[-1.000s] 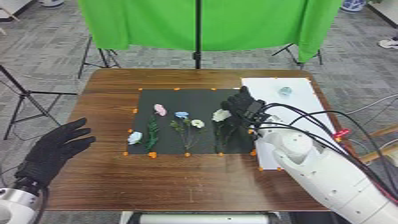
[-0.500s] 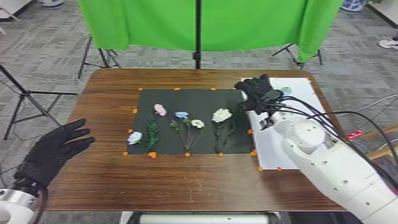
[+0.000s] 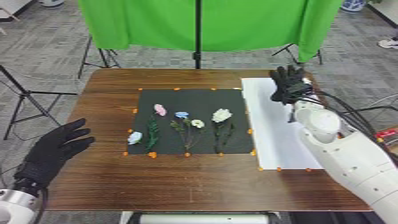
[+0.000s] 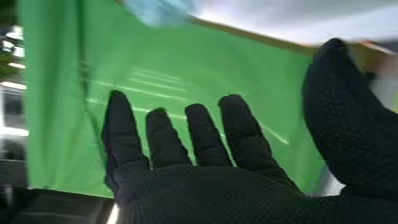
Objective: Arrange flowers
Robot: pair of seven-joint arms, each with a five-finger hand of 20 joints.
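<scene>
With straight-fingered, released black-fabric right hand (image 3: pixel 289 86) at two o'clock, over rectangular white surface (image 3: pixel 274 135), with loosely opened black-fabric left hand (image 3: pixel 53 150) at eight, leafy-stemmed white flower (image 3: pixel 221 115) between

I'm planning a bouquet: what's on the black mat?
The black mat holds a pink flower, blue flowers, white flowers and green stems; whatever is beneath them is covered.
</scene>
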